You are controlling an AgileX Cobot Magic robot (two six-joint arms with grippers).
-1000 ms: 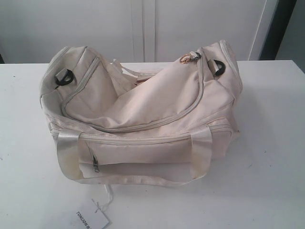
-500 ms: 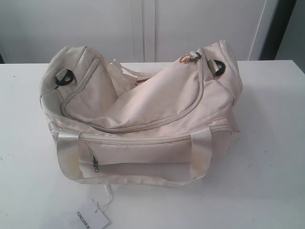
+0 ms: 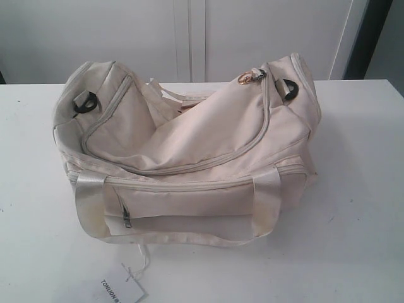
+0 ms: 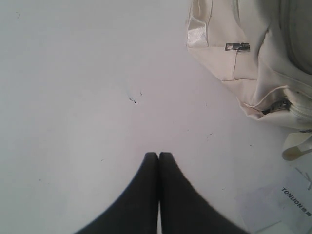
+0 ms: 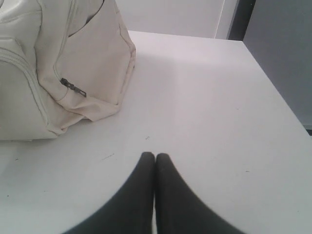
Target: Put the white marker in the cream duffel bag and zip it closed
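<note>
Hang tag (image 3: 121, 290) — cropped at edge

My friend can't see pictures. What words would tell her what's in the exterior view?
A soft cream duffel bag lies slumped on a white table, its curved top zipper looking closed, gold ring pull at the right end. A paper tag lies in front; no marker is in sight.

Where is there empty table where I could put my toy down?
In the exterior view, bare table lies right of the cream duffel bag, out to the table's edge; another bare stretch lies left of the bag. In front it is crowded: a strap handle droops there and the paper tag lies by the near edge.
</note>
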